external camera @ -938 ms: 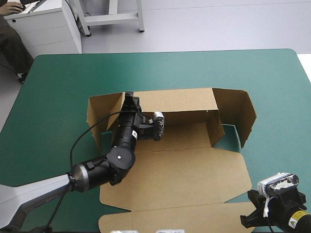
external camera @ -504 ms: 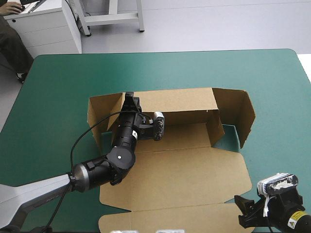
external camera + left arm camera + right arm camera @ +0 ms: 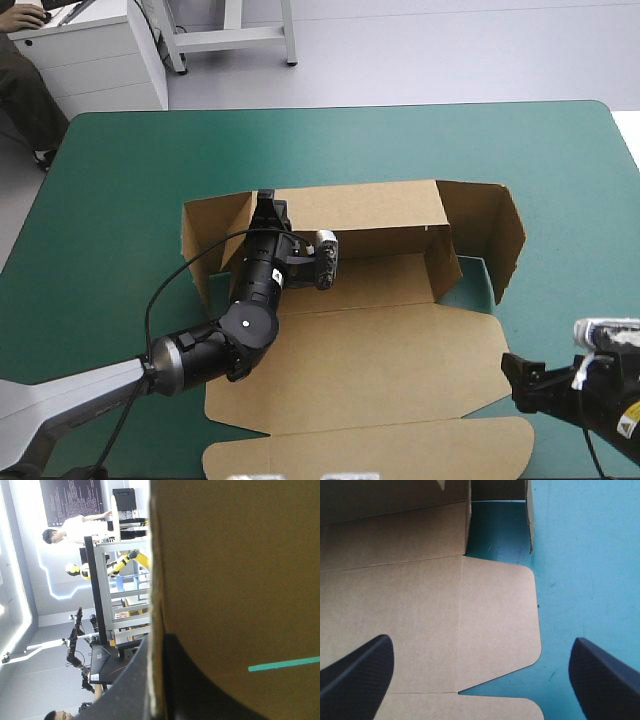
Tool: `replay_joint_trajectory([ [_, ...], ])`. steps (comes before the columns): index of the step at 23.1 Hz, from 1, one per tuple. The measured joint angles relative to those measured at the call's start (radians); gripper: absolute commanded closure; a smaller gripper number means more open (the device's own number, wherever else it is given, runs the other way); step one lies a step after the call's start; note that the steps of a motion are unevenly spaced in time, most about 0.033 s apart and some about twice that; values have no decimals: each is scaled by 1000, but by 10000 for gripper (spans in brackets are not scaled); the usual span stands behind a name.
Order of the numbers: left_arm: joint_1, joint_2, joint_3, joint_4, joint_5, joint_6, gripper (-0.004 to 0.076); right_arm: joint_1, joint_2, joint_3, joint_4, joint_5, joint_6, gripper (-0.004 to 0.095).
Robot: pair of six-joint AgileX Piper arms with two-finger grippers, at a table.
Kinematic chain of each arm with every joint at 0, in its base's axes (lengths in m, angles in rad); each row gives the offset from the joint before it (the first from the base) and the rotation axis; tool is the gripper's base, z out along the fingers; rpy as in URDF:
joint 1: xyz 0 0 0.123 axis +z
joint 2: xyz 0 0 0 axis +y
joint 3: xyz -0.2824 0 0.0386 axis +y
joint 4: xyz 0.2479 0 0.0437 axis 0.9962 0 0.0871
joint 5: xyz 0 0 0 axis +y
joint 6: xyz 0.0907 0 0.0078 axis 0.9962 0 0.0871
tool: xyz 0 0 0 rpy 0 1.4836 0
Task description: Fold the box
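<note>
The brown box (image 3: 380, 350) lies mid-table, its back and side walls raised and the lid flat toward the near edge. My left gripper (image 3: 267, 205) is at the back-left corner, shut on the upright wall. In the left wrist view the board (image 3: 235, 570) fills the space ahead and its edge runs between the gripper's (image 3: 157, 639) black fingers. My right gripper (image 3: 515, 383) hovers open at the lid's near-right corner. In the right wrist view its (image 3: 481, 645) fingers stand wide apart, and the lid's rounded side flap (image 3: 500, 610) lies ahead between them.
The right side wall (image 3: 505, 240) stands splayed outward, with a wedge of teal-green cover (image 3: 475, 280) between it and the inner flap. Bare cover (image 3: 590, 555) stretches to the right of the box. The far strip of the table (image 3: 330, 140) is bare too.
The right gripper has opened wide. It moved up from the table's near-right corner and turned toward the lid's right flap. The left arm and the box have not moved.
</note>
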Motion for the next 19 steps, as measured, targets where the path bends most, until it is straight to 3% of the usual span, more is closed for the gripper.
replay_joint_trajectory([
  [6,0,0,0,0,-1,0,734,0,225,-244,-21,-15,-51,35],
  [11,0,0,0,0,-1,0,734,0,554,-648,-146,0,-75,35],
  [16,0,0,0,0,-1,0,734,-11,851,-923,-152,89,-137,35],
  [19,0,0,0,0,-2,0,734,-91,1064,-1104,-62,159,-203,35],
])
